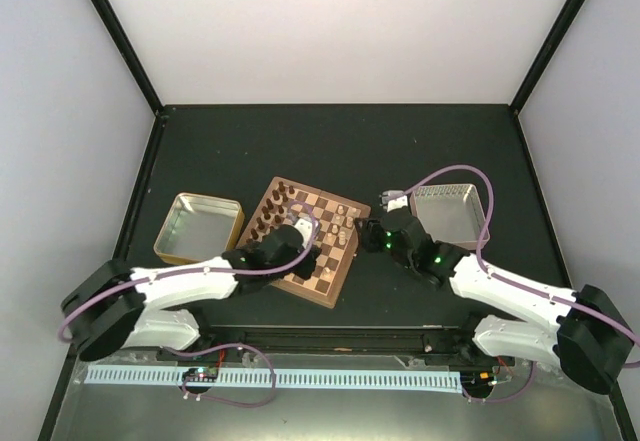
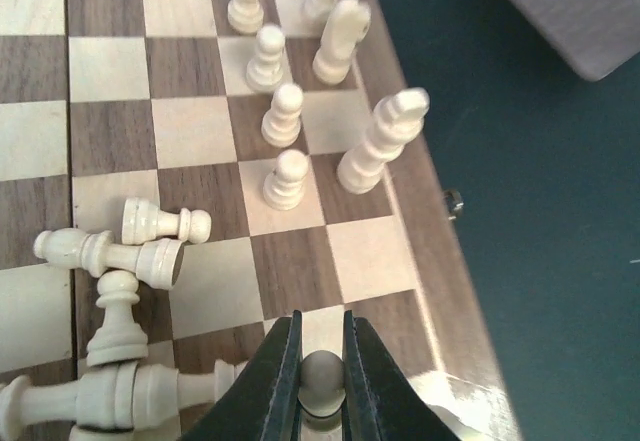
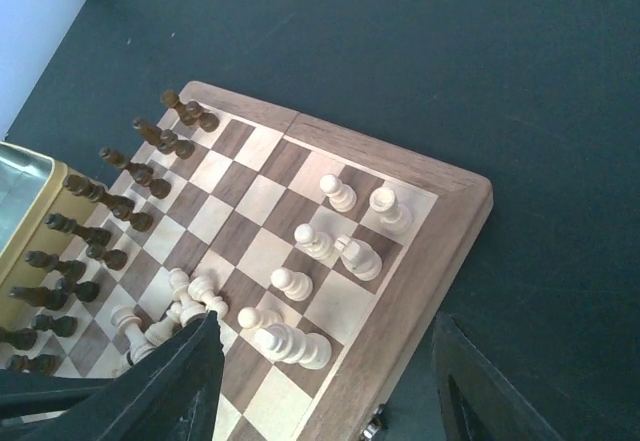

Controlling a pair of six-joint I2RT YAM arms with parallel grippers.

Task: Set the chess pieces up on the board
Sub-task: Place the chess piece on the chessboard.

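Pawn (image 2: 322,381) clamped upright in left gripper (image 2: 322,361) over board (image 2: 200,131), mid-bench, apparently lined up to extend the standing pawns (image 2: 286,111) beyond. Toppled cream pieces (image 2: 110,253) wait alongside. Right gripper (image 3: 325,326) part open, empty, at board's edge, probably keeping clear.

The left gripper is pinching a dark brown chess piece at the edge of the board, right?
Not quite. The left gripper is pinching a chess piece at the edge of the board, but that piece is cream, not dark brown. The left wrist view shows it.
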